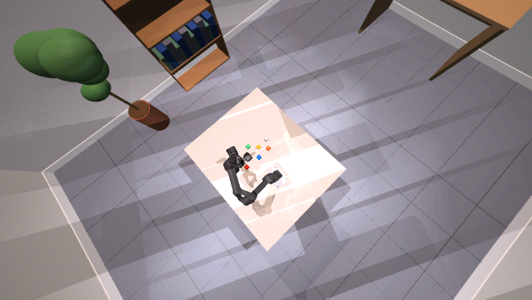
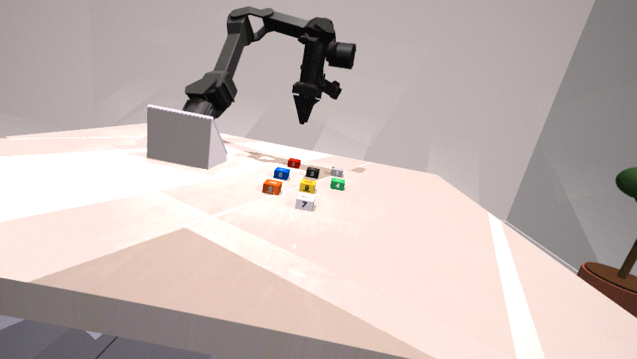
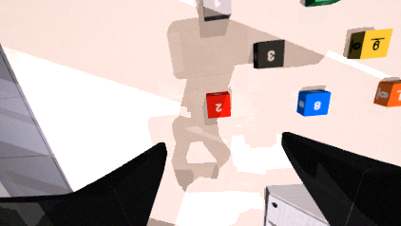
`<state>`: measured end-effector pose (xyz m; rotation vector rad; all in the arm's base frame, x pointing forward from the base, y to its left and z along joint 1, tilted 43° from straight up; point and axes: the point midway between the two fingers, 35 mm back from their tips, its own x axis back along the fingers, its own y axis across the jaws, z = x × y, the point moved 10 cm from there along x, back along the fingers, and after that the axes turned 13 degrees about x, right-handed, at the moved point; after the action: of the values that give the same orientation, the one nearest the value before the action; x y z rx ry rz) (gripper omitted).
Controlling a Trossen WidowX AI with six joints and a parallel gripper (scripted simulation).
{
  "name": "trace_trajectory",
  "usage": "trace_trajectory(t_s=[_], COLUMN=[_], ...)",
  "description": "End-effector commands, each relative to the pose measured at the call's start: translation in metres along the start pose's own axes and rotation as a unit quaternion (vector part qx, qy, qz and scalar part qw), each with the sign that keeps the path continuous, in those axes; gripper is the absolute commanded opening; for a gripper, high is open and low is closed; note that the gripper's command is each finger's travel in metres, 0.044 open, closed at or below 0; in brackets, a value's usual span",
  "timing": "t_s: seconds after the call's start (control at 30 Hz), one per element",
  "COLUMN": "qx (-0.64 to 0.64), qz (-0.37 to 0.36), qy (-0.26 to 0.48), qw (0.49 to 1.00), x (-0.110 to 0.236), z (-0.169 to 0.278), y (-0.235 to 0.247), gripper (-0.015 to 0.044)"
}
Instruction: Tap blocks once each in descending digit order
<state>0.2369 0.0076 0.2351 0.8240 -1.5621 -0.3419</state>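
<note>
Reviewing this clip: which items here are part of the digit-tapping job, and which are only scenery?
Part of the job:
claw, open, holding nothing
yellow 9 block
blue 8 block
white 7 block
orange block
green 4 block
black 3 block
red 2 block
grey block

Scenery:
bookshelf
potted plant
wooden table

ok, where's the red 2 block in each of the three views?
Top: red block, small, just right of the gripper.
Exterior: rearmost block, right of the grey wedge-shaped base.
Wrist: centre, ahead of the open fingers.
Shared landmark: blue 8 block beside it.
</note>
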Motion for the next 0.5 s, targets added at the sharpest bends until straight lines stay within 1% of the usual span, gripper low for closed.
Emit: trace_trajectory(t_s=[0.0,0.1,0.37,0.47], qx=[-0.004,-0.004,-0.001,-0.001], qz=[-0.003,-0.003,-0.002,-0.002], qy=[0.0,0.0,-0.002,-0.003], qw=[1.0,1.0,1.0,1.0], x=[0.0,0.001,0.004,0.001], z=[0.0,-0.007,-0.096,-0.112], y=[0.001,-0.001,-0.022,-0.027], gripper=[0.04,0.04,0.04,0.04])
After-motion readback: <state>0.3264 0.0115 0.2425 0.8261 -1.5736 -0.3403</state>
